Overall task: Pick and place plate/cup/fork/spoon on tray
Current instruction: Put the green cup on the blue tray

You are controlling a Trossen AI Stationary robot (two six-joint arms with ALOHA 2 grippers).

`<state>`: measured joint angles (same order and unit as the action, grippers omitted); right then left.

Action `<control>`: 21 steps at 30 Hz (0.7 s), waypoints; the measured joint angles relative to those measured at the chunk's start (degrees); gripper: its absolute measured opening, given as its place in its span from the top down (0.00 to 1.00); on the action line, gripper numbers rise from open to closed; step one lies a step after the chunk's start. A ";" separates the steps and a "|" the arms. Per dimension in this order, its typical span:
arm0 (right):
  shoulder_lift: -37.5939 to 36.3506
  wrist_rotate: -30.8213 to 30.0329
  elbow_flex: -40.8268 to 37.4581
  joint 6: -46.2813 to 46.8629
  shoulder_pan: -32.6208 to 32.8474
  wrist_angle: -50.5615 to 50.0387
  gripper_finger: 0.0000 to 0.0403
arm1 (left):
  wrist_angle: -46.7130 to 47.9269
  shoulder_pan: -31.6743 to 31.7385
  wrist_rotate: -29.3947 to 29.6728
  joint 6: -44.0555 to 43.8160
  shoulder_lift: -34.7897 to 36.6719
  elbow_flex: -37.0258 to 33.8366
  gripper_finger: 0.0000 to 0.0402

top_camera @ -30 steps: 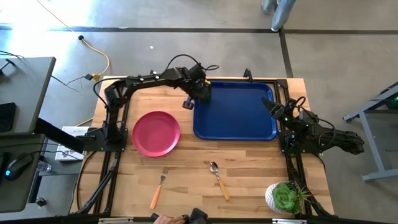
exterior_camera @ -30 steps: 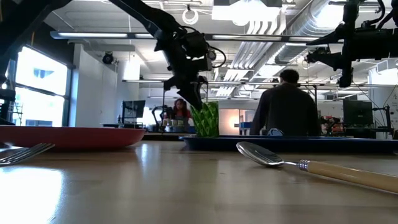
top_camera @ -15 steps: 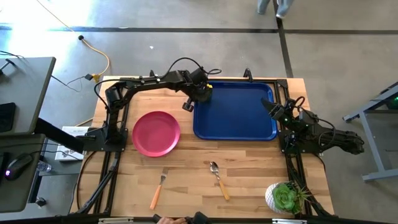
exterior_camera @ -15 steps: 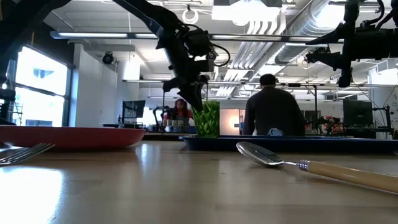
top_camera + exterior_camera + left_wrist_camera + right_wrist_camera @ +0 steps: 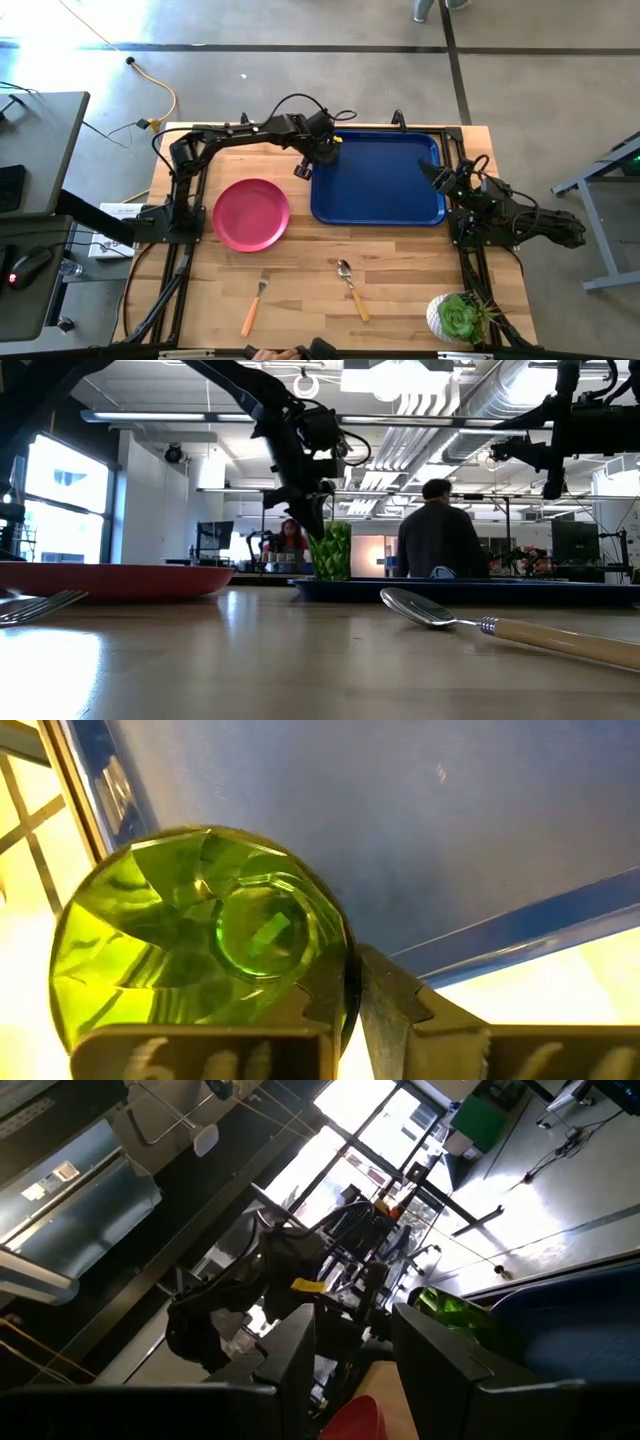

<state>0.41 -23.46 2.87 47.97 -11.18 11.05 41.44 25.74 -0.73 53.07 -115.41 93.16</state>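
So the left tool (image 5: 325,148) is over the far-left corner of the blue tray (image 5: 380,200), and it's pinching the rim of the little green cup (image 5: 331,551) between its fingers (image 5: 395,1010). From the left wrist view you look straight down into the cup, with one finger inside the wall and one outside, jaws close together on that thin edge. From the low view the cup looks like it's sitting on the tray or just barely above it; honestly can't tell if the base is touching.

Right tool (image 5: 432,170) is parked at the right edge of the desk (image 5: 300,280) beside the tray, tilted up, jaws partly open with nothing in them.

The pink plate (image 5: 251,214) sits on the desk just left of the tray, apart from it. Fork (image 5: 254,304) and spoon (image 5: 352,288) are lying near the front edge, side by side but not touching, orange handles pointing toward the front. A potted succulent (image 5: 459,318) is in the front-right corner. A person (image 5: 438,540) is in the room behind.
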 joint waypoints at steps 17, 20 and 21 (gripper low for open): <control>0.01 0.07 0.00 0.00 0.00 0.00 0.69 | -0.93 -0.94 1.49 -1.45 -0.12 -0.07 0.92; 0.01 0.07 0.00 0.00 0.00 0.00 0.69 | -0.97 -0.93 1.53 -2.00 -0.11 -0.04 0.90; -0.01 0.09 0.00 0.00 0.00 0.00 0.69 | -0.97 -0.92 1.55 -2.02 -0.09 -0.04 0.89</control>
<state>0.40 -23.38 2.87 47.97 -11.18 11.05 40.47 24.82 0.83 51.05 -115.50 93.12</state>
